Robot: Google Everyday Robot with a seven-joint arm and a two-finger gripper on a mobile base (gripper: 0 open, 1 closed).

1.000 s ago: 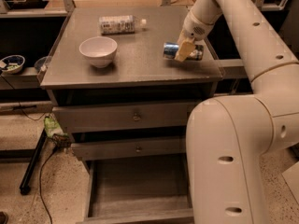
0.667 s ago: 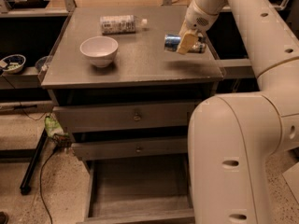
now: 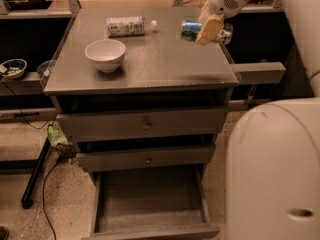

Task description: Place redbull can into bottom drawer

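So the redbull can (image 3: 190, 30) is clamped sideways in the gripper (image 3: 208, 31), with one tan finger (image 3: 210, 29) laid across the front of the can and a shiny end sticking out on each side. The gripper is moving over the right rear part of the worktop (image 3: 165, 66), close to the right edge. The can is held well clear of the surface.

Down below, the bottom drawer (image 3: 150, 196) is pulled out wide and only its plain grey floor is seen. The two upper drawers (image 3: 145, 125) are pushed in, with knobs facing front.

Also on the worktop: a white bowl (image 3: 105, 54) is set upright toward the left, and a clear plastic bottle (image 3: 128, 26) is laid on its side behind it, well apart from the can.
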